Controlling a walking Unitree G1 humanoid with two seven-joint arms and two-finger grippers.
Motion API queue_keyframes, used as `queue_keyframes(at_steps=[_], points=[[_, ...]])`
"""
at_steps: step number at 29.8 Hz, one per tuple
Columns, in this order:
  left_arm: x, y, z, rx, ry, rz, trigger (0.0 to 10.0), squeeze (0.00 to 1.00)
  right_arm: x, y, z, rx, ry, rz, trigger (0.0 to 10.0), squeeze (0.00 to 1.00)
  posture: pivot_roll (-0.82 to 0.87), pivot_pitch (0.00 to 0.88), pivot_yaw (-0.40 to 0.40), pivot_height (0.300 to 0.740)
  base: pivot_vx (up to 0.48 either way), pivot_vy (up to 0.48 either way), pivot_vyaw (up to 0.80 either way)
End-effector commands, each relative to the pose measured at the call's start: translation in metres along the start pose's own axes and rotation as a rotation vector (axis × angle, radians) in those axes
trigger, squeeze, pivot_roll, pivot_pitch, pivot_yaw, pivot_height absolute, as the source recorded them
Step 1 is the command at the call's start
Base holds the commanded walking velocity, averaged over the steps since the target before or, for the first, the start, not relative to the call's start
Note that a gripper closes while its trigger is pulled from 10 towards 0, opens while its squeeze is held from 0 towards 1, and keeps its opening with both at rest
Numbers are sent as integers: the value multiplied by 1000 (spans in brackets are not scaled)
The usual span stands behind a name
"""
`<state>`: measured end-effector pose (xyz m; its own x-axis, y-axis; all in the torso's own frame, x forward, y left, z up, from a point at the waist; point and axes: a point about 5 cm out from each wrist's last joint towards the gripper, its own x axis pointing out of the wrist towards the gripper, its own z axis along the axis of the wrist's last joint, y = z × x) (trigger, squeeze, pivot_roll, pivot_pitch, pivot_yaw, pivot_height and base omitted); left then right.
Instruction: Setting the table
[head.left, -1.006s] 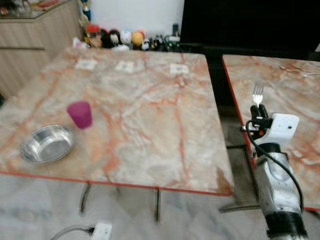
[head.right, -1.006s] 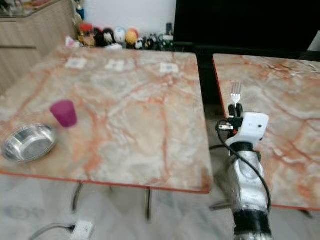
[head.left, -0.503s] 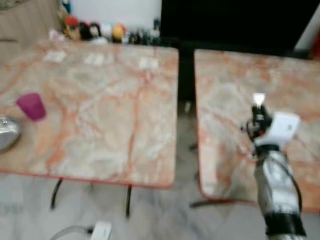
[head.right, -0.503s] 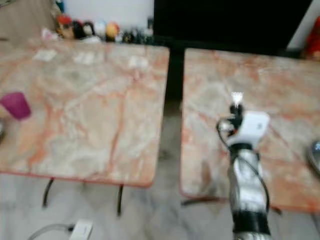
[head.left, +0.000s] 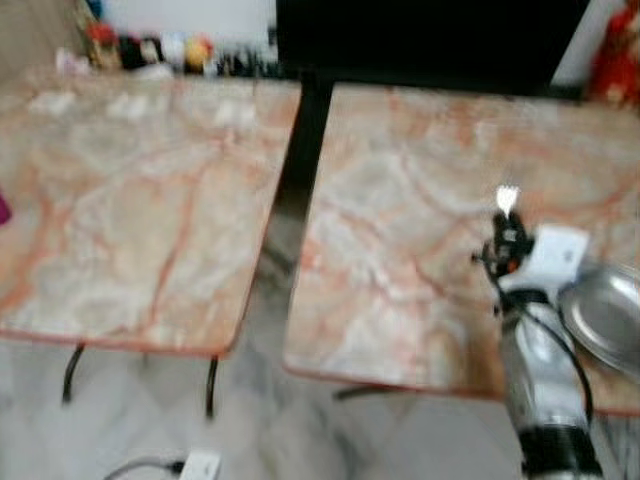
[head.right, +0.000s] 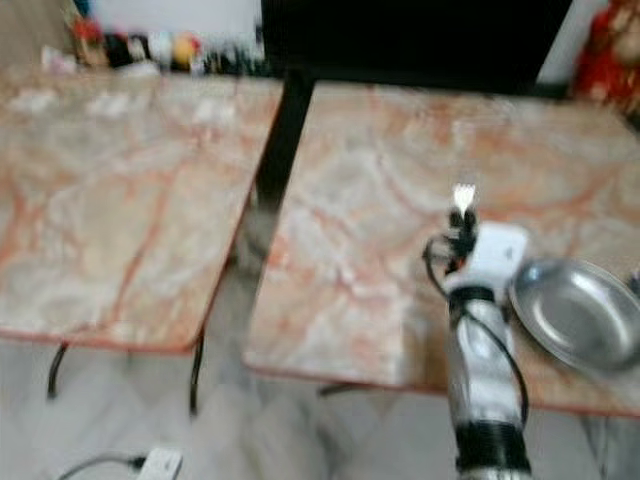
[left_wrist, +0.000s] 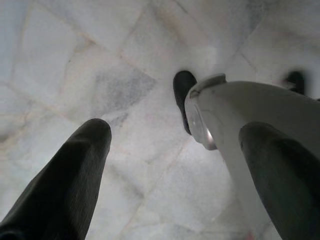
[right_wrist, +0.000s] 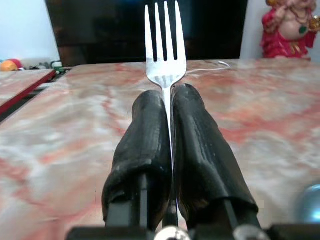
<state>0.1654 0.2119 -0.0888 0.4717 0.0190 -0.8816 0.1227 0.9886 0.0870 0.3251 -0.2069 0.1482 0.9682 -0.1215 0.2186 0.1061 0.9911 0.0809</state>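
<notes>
My right gripper (right_wrist: 167, 102) is shut on a silver fork (right_wrist: 164, 52), whose tines (head.left: 507, 197) point up and forward. It hovers over the right marble table (head.left: 400, 190), near that table's front edge. A shallow steel dish (head.right: 580, 312) lies on this table just to the right of my right wrist. The left marble table (head.left: 130, 190) stands on the left across a dark gap. My left gripper (left_wrist: 175, 150) hangs open over the pale tiled floor, beside my own silver leg (left_wrist: 250, 115).
A red figurine (right_wrist: 290, 25) stands at the far right behind the right table. Small toys (head.left: 150, 50) line the back of the left table. A white piece and cable of my left arm show above the floor. A large dark screen (head.left: 420, 40) is behind.
The camera has swung to the right: the left table, purple cup and steel bowl slid out to the left, and the right table with its steel dish came into view. The fork stays gripped.
</notes>
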Motion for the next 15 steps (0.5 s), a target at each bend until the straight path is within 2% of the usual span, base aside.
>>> queue_keyframes(at_steps=[1, 15], points=[[0, -6, -5, 15, 26, -17, 10000, 0, 1, -11, 8, -11, -23, -31, 10000, 0, 46, 68, 10, 740, 0, -480, 0], [0, -7, -5, 12, 25, -19, 10000, 0, 8, -35, 29, -41, -78, -99, 10000, 0, 35, 73, 5, 740, 0, -472, 0]])
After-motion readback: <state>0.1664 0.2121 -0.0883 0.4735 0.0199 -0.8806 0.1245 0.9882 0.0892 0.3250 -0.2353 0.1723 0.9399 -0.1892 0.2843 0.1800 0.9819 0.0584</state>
